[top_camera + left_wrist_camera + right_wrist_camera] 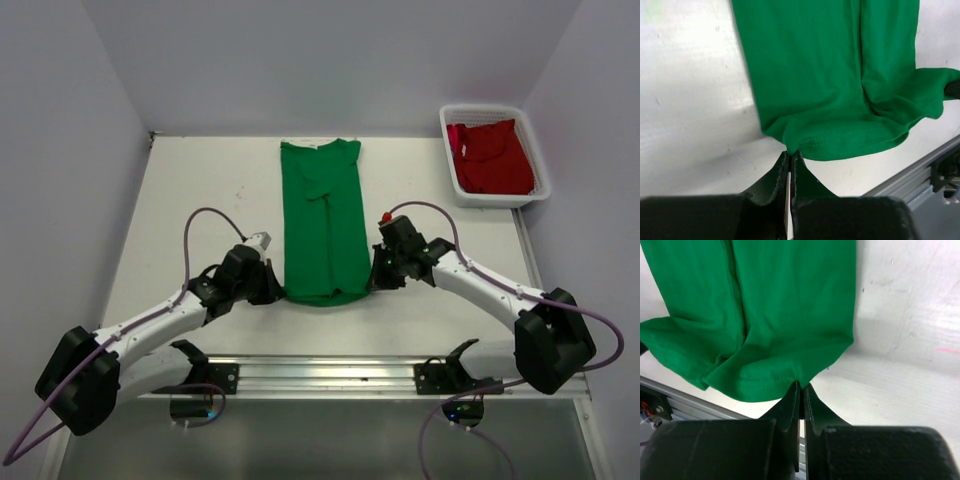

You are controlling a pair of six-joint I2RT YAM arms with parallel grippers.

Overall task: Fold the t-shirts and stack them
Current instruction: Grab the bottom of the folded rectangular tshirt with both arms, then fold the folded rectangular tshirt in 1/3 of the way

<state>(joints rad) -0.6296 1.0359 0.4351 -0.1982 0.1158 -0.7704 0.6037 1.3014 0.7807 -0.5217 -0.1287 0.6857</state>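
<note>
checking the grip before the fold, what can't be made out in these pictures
- Top view: the left gripper and right gripper cover the green t-shirt's near hem corners.
- Both wrist views: how much hem sits between the shut jaws, hidden by the jaws themselves; the collar end is cut off by the top edge.
- Top view: the red t-shirt is bunched in the basket, so anything under it is hidden.

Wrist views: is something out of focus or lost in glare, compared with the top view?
Left wrist: green t-shirt sharp to its hem stitching, left gripper blurred near the lens, white glare on the table. Right wrist: the same, right gripper soft, table sheen at right. Top external: even light, nothing blurred.
</note>
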